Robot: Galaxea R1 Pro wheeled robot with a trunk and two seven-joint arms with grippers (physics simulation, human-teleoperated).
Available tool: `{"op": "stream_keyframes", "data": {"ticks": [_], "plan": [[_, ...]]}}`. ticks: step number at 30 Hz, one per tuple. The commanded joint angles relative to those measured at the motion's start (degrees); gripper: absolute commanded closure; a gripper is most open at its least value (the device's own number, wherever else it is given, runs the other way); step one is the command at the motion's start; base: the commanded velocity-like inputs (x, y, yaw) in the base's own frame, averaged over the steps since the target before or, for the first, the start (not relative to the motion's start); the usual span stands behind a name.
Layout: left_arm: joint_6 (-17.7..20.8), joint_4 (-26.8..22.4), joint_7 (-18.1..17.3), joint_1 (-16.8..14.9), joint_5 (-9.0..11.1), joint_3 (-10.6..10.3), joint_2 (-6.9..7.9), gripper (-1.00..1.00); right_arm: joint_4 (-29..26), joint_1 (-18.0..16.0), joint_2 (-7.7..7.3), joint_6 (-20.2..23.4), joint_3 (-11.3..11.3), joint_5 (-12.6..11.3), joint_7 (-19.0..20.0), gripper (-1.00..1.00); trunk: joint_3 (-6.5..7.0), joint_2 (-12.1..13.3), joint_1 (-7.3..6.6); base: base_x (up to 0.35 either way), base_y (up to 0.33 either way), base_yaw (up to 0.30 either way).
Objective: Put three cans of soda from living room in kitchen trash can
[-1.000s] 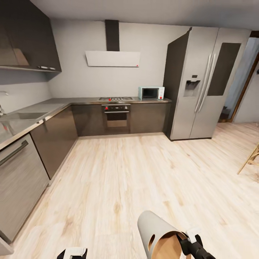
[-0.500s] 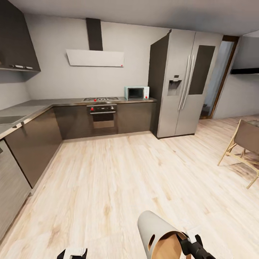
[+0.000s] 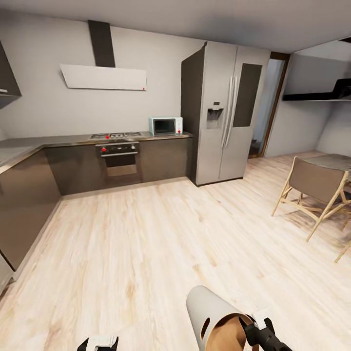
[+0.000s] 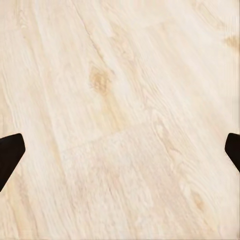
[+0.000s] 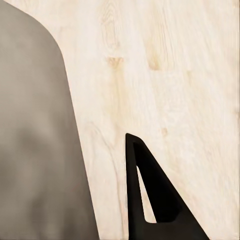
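Observation:
I am in the kitchen (image 3: 122,161), with grey steel-fronted cabinets under a dark countertop along the far wall. A light grey trash can (image 3: 210,312) with a brown inside lies tilted at the lower edge of the head view. My right gripper (image 3: 257,330) is shut on its rim. In the right wrist view the can's grey wall (image 5: 30,150) stands beside one black finger (image 5: 155,195). My left gripper (image 4: 120,152) is open over bare wood floor, its fingertips (image 4: 10,155) far apart. The soda cans are out of view.
An oven (image 3: 119,161) and a pale blue microwave (image 3: 165,126) are at the back. A tall steel fridge (image 3: 224,112) stands beside a doorway (image 3: 265,112). A wooden chair (image 3: 312,192) and table edge (image 3: 334,162) are at right. Light wood floor (image 3: 146,243) stretches ahead.
The camera has turned right, so the whole picture slid left: the sink counter left the frame and the chair and table came in. Both arms keep their pose.

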Motion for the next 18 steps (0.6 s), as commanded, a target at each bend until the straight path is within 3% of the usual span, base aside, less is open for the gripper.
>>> {"op": "stream_keyframes", "data": {"ticks": [1,18], "plan": [[0.02,0.00,0.00,0.00,-0.01,0.00,0.00,-1.00,-0.12,-0.03,0.00,-0.01,-0.26,0.00,0.04,1.00,0.01,0.00,0.00,0.005,0.000,-0.252],[0.09,0.01,0.05,0.00,-0.01,0.00,0.00,-1.00,-0.08,-0.03,0.04,-0.01,-0.23,0.00,0.04,1.00,0.01,0.00,0.00,0.168,0.000,-0.252]]}}
